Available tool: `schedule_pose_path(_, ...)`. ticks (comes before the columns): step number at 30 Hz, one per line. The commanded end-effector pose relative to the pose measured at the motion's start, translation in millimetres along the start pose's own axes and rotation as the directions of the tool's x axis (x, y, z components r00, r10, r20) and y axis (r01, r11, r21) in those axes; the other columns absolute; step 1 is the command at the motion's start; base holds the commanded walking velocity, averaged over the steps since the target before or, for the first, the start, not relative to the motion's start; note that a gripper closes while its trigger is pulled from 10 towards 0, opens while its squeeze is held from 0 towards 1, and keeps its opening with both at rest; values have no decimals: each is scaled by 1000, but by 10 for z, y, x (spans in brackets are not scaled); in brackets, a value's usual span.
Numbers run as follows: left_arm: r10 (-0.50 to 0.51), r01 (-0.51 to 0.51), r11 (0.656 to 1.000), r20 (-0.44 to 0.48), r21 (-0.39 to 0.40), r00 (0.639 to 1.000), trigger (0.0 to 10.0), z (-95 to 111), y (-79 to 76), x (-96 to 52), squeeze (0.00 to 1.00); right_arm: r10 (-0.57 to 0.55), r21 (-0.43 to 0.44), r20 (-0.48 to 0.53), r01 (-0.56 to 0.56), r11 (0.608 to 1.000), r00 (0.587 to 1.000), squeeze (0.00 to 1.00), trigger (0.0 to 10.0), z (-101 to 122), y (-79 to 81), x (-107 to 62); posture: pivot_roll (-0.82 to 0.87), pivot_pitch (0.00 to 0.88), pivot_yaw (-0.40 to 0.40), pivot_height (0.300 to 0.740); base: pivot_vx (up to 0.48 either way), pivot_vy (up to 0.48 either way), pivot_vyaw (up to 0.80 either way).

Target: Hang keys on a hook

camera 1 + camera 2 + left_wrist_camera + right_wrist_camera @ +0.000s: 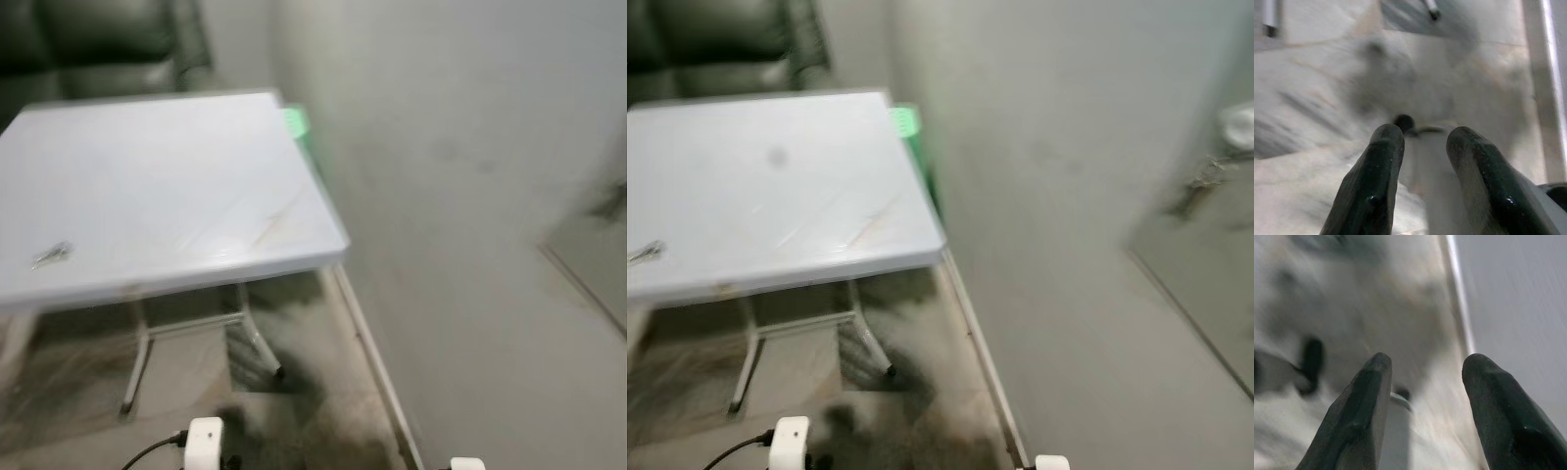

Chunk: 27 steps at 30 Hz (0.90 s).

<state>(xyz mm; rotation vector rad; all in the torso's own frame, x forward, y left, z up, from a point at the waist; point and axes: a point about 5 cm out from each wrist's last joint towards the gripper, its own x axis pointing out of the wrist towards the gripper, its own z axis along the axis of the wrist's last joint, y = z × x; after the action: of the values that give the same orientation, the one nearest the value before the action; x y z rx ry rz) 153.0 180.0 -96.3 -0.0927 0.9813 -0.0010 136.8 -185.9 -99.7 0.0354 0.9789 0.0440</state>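
Observation:
A small bunch of keys (pixel 51 255) lies near the left front edge of a pale grey table (pixel 186 176); the same keys (pixel 645 253) sit at the left border of the right eye view. Far right on the wall, a blurred round white fitting with a dark hook-like shape (pixel 1213 168) hangs. Both arms hang low over the floor. In the left wrist view my left gripper (pixel 1420 137) is open and holds nothing. My right gripper (pixel 1425 364) is open too, with only floor and baseboard beyond its fingers.
A dark leather seat (pixel 88 44) stands behind the table. A green object (pixel 296 122) sits between the table's far right corner and the grey wall (pixel 470 196). The table's metal legs (pixel 137 362) rest on a marble floor. The pictures are blurred.

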Motion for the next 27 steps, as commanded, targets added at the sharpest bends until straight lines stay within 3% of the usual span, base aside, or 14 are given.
schedule_pose_path(1, -30, 30, 1000, 3, -1, 1000, 10000, 9, -105, 17, 0, -14, -4, -37, 14, 1000, 999, 0, 10000, -114, -53, -39, 99, 0, -49, 740, 0, 0, 800)
schedule_pose_path(5, -27, 27, 1000, 2, -7, 1000, 10000, 18, -110, 20, 0, -12, 14, -25, 12, 1000, 1000, 0, 10000, -96, -50, -35, 95, 0, -47, 740, 0, 0, 800)
schedule_pose_path(9, -29, 29, 1000, 3, -10, 1000, 10000, 25, -114, 23, 0, -17, 33, -26, 18, 999, 1000, 0, 10000, -99, -53, -35, 95, 0, -48, 740, 0, 0, 0)
schedule_pose_path(20, -38, 38, 999, 18, -28, 999, 10000, 73, -136, 34, 0, -37, -13, -32, 36, 999, 999, 0, 10000, -101, -73, -38, 95, 0, -50, 740, 0, 0, 0)
schedule_pose_path(27, -40, 40, 999, 18, -29, 999, 10000, 73, -138, 35, 0, -35, -21, -38, 34, 999, 999, 0, 10000, -115, -71, -41, 97, 0, -52, 740, 0, 343, 0)
